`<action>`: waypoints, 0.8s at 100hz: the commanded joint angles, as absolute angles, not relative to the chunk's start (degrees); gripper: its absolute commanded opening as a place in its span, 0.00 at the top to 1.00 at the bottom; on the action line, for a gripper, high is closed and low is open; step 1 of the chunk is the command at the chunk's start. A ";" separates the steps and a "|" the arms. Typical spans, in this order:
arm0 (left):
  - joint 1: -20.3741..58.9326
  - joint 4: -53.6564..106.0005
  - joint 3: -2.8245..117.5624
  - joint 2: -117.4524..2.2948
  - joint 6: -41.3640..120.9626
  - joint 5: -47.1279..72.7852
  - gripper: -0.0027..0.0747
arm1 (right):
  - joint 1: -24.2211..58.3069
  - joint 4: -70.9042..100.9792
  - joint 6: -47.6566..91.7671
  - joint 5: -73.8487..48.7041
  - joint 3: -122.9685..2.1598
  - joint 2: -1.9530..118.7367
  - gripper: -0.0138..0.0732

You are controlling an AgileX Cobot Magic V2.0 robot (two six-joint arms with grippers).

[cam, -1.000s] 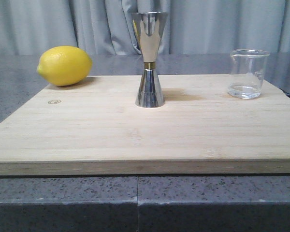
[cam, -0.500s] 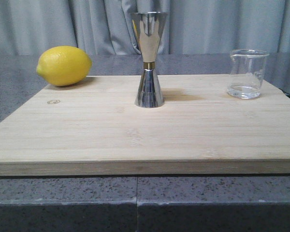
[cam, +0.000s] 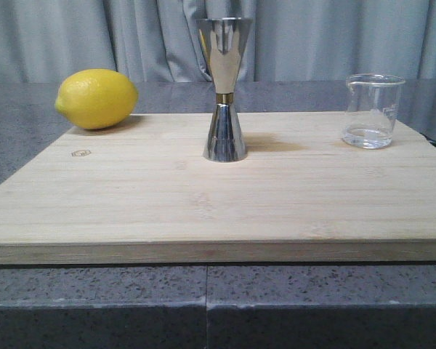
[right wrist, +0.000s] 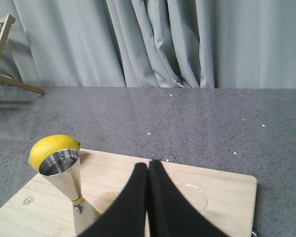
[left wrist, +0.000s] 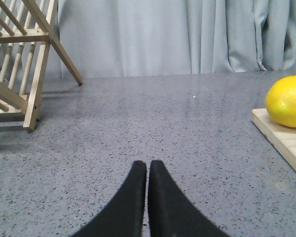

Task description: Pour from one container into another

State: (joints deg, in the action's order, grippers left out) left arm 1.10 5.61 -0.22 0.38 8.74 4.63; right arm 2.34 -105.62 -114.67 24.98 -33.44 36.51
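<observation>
Nothing on the board has shifted since the earlier frames, apart from a barely visible wobble of the lemon; jigger and beaker stand where they stood.

Front view: the steel jigger stands upright at the middle of the wooden cutting board, its long axis vertical, wide cup up. The glass beaker stands upright near the board's far right corner, well apart from the jigger, with a little clear liquid in its bottom. The lemon lies at the far left corner. The board rests on the grey speckled worktop.

Left wrist view: the left gripper has its two fingers pressed together on nothing, low over bare worktop. The lemon and the board's corner lie off to one side, and a wooden rack stands on the other.

Right wrist view: the right gripper is likewise closed and holding nothing, raised above the board. The beaker sits just under and beside the fingers, partly hidden by them; the jigger stands a little way off, with the lemon beyond it.

The right arm is plainly the nearer to both vessels. Whether the jigger's cup holds anything I cannot tell, so the scene would fit a pour yet to come as well as one already made.
</observation>
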 commanded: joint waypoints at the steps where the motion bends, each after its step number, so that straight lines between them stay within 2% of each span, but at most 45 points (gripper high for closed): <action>1: 0.87 5.65 -1.82 1.62 7.99 0.00 0.99 | 1.98 -106.47 -114.58 23.09 -34.84 36.38 0.92; 29: 0.87 5.65 -1.82 1.62 7.99 0.00 0.99 | 1.98 -106.47 -114.58 22.82 -34.84 36.38 0.92; 40: 0.87 5.65 -1.82 1.62 7.99 0.00 0.99 | 1.98 -103.24 -109.53 18.13 -34.15 35.60 0.92; 47: 0.87 5.65 -1.82 1.62 7.99 0.00 0.99 | 1.98 -87.77 -90.76 16.63 -32.12 34.46 0.92; 50: 0.87 5.65 -1.82 1.62 7.99 0.00 0.99 | 1.98 -78.61 -76.82 16.63 -30.94 33.80 0.92; 62: 0.87 5.65 -1.82 1.62 7.99 0.00 0.99 | 1.98 -34.59 -33.91 15.33 -24.30 29.42 0.92; 66: 0.87 5.65 -1.82 1.62 7.99 0.00 0.99 | 1.98 -28.14 -25.88 12.30 -22.22 26.91 0.92; 80: 0.87 5.65 -1.82 1.62 7.99 0.00 0.99 | 1.98 -15.06 -11.31 1.09 -17.17 15.51 0.92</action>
